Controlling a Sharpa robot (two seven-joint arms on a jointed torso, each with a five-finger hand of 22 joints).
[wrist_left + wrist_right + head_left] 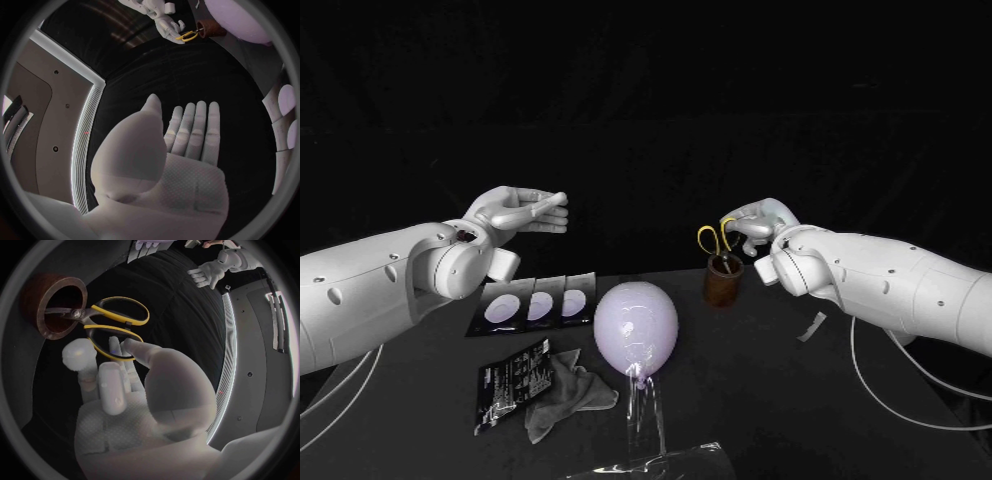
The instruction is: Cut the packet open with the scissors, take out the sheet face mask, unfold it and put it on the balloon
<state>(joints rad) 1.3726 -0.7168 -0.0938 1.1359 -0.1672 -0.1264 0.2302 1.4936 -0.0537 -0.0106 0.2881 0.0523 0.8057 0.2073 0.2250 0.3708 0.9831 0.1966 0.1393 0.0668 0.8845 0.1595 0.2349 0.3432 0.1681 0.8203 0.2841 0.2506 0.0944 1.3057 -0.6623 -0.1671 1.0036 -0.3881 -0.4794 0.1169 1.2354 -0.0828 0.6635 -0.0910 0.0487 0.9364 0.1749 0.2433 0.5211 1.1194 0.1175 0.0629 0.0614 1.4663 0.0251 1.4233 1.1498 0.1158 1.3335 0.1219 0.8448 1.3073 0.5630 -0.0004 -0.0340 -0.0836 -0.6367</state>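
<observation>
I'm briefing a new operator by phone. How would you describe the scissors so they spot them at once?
On the black table, look right of the pale balloon to the brown cup. The scissors stand blades-down in it, handles up in the right hand's fingers. Their yellow handle loops are the only yellow thing there.

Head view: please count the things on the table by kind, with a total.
Balloon: 1
Scissors: 1
Brown cup: 1
Packets with pale oval: 3
Black printed packet: 1
Grey cloth: 1
Clear film: 1
White strip: 1
Total: 10
</observation>
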